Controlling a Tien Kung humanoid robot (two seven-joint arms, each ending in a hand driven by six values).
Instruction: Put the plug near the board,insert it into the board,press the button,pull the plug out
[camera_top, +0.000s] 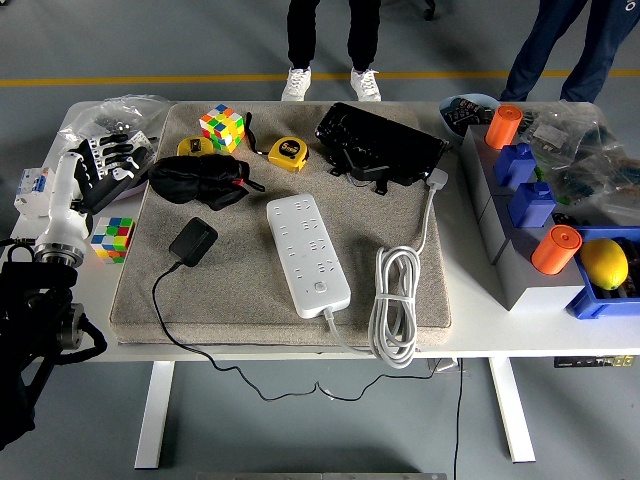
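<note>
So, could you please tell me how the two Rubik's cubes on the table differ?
The far cube sits on the grey mat near its back edge, beside a yellow tape measure; the near cube sits on the bare white table, just off the mat's left edge, below the left robot hand. The far cube is turned corner-on; the near cube sits squarer to the camera. Both are multicoloured, scrambled and untouched.
</note>
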